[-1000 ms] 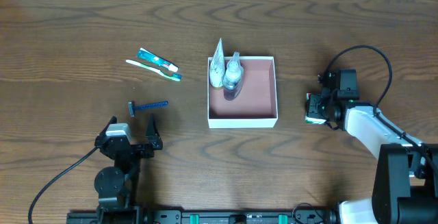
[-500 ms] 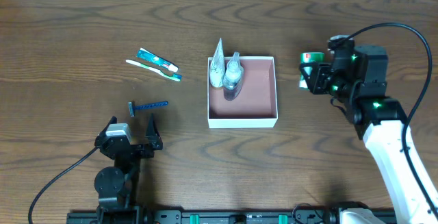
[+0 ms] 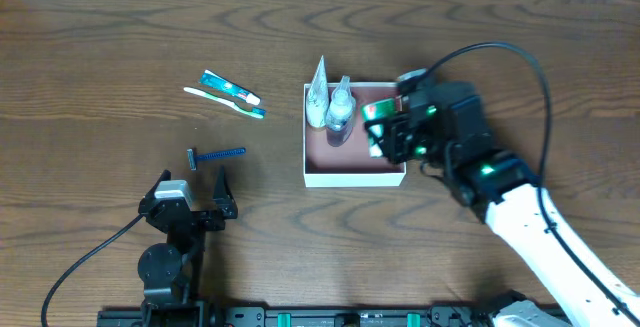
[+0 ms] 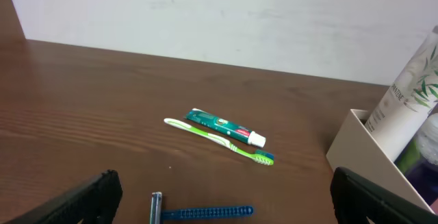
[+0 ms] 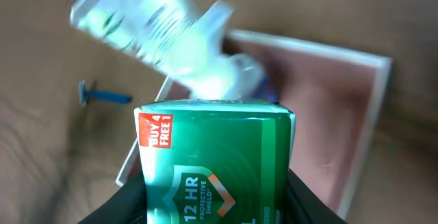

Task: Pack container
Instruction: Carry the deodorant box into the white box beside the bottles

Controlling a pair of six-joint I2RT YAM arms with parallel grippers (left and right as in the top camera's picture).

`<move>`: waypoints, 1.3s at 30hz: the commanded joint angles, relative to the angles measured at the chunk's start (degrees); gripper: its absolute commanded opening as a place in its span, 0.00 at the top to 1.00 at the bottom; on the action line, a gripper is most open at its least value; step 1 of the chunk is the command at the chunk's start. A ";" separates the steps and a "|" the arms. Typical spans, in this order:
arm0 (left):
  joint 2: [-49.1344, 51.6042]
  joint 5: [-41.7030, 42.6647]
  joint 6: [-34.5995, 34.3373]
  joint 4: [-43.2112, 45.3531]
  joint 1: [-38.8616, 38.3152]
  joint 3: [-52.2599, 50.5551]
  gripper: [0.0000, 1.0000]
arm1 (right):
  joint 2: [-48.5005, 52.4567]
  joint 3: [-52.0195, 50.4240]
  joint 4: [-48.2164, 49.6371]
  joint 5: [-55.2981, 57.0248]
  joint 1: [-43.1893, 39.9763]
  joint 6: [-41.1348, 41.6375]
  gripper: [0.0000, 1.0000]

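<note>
In one second I had swung the right gripper (image 3: 385, 130) from the table's 3 o'clock edge in over the container (image 3: 355, 177), which sat just right of the table's centre. Its fingers were clamped on the sides of a green carton (image 5: 212, 162), so I judged the carry nearly done and only the lowering and release left.

The carton hung over the container's 3 o'clock half. The white tube (image 3: 318, 92) and clear bottle (image 3: 340, 107) already leaned in its 10 o'clock corner.

The left gripper (image 3: 193, 183) had not moved. It waited at 7 o'clock with its fingers spread wide and nothing between them. The razor (image 3: 217, 155), toothbrush (image 3: 222, 101) and toothpaste (image 3: 230, 88) lay unpacked out toward 10 o'clock.

My wrist view cut off the carton's lower end and blurred the bottle. I could not tell how high the carton was above the floor.
</note>
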 commanded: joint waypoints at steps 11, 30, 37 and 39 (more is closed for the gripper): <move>0.02 0.66 0.79 -2.10 0.28 -0.87 0.02 | 9.73 0.74 -0.04 5.75 8.09 -17.05 0.75; 0.02 0.66 0.79 -2.10 0.28 -0.87 0.02 | 11.65 0.74 6.88 -1.46 8.20 -27.50 0.63; 0.02 0.66 0.79 -2.10 0.28 -0.87 0.02 | 14.99 0.76 9.86 -6.19 8.31 -29.40 0.63; 0.02 0.66 0.79 -2.10 0.28 -0.87 0.02 | 16.57 0.76 10.93 -6.54 8.31 -29.42 0.64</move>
